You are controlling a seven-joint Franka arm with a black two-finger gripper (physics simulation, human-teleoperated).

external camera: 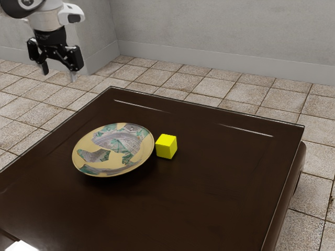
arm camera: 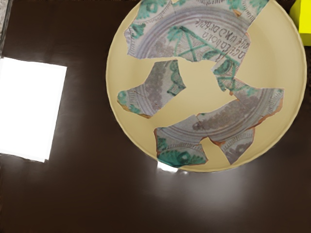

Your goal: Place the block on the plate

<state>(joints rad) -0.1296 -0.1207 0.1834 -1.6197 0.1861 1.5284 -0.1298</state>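
Observation:
High at the exterior view's upper left, my gripper (external camera: 58,73) hangs open, its two fingers well apart with nothing between them. The yellow block (external camera: 166,146) stands on the dark table, beside the plate's rim on the exterior view's right side. The plate (external camera: 113,149) is cream with grey and green patterned patches and carries nothing. In the wrist view the plate (arm camera: 199,92) lies below my hand, and part of the yellow block (arm camera: 304,22) appears past its rim.
The dark brown table (external camera: 209,204) has raised edges and reflects light. A white glare patch (arm camera: 30,109) lies on the tabletop in the wrist view. Tiled floor (external camera: 251,94) and a grey wall (external camera: 225,31) stand beyond.

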